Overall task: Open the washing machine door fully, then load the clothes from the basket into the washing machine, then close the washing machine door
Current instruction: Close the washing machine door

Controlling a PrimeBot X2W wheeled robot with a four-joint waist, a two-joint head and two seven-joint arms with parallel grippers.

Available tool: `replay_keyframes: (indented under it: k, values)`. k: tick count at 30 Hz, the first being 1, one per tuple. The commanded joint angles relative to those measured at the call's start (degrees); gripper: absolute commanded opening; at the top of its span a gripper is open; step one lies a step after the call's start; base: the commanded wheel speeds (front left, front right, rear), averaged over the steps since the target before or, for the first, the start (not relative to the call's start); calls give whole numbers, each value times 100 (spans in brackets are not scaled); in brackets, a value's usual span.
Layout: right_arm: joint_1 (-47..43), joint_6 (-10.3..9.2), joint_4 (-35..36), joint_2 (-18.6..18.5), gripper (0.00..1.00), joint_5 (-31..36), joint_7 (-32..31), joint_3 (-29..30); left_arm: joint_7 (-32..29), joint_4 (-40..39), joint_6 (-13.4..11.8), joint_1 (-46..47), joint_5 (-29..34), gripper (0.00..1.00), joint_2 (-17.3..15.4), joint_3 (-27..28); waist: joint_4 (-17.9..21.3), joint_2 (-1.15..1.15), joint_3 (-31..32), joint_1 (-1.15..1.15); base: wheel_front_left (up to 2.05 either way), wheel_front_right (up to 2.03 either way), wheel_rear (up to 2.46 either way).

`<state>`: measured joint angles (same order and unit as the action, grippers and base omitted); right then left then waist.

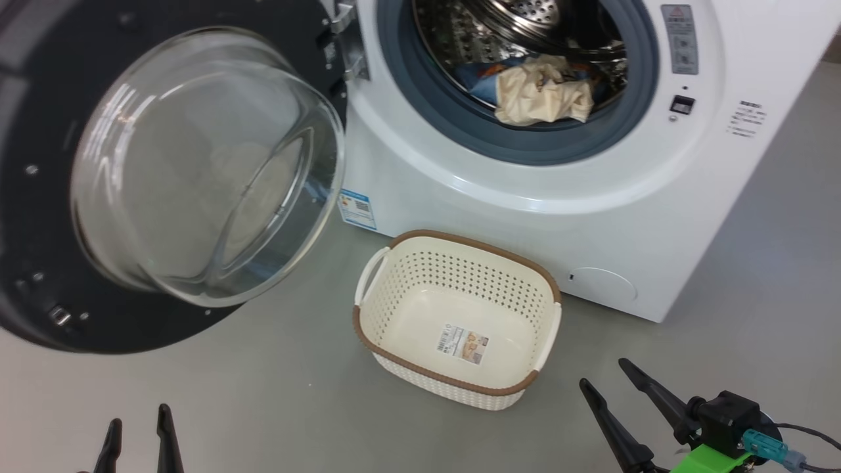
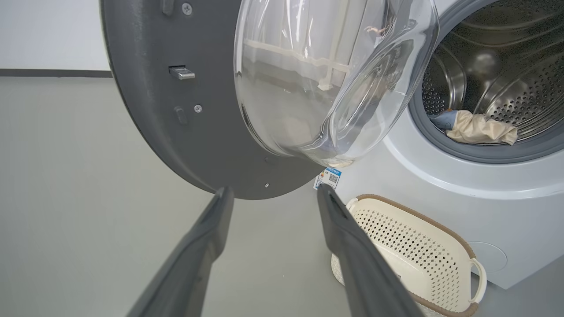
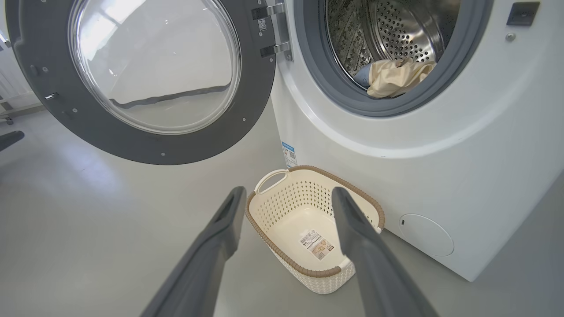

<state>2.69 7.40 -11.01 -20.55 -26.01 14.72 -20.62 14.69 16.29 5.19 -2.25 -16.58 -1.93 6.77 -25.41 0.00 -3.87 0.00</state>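
Left tool [image 1: 139,414] and right tool [image 1: 601,371] gape, holding nothing; clothes [image 1: 542,92] bunched in drum [image 1: 525,20].

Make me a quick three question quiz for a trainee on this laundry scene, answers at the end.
1. True or false: the cream perforated plastic basket with the brown rim has clothes in it.
2. Where does the cream fabric garment lie? A) on the floor B) in the perforated steel drum of the big white washing machine C) in the basket
3. Fill in: the round black-rimmed glass door stands ___.
Key: 1 false; 2 B; 3 open.
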Motion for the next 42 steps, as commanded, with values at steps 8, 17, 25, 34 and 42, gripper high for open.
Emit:
replay_keyframes:
  k: [8, 17, 25, 34, 42]
  values:
    - [593, 9, -1, -146, 100, -183, 28, -585, 31, -237, -202, -153, -346, 100, -96, 232, -418, 0, -17, 0, 0, 0, 0]
    - [938, 9, -142, -176, 100, -313, 28, -918, 31, -461, -334, -372, -520, 100, -95, 247, -465, 0, -57, 0, 0, 0, 0]
    - [975, 9, -169, -176, 100, -348, 28, -963, 31, -607, -336, -374, -645, 100, -95, 228, -470, 0, -64, 0, 0, 0, 0]
    - [768, 9, -127, -122, 100, -308, 28, -761, 31, -1424, 80, 180, -703, 0, -204, 906, -454, 0, -44, 0, 0, 0, 0]
    - [492, 9, -97, -27, 100, -264, 28, -513, 31, -1508, 215, 1241, -1332, 0, -1243, 1375, -435, 0, 18, 0, 0, 0, 0]
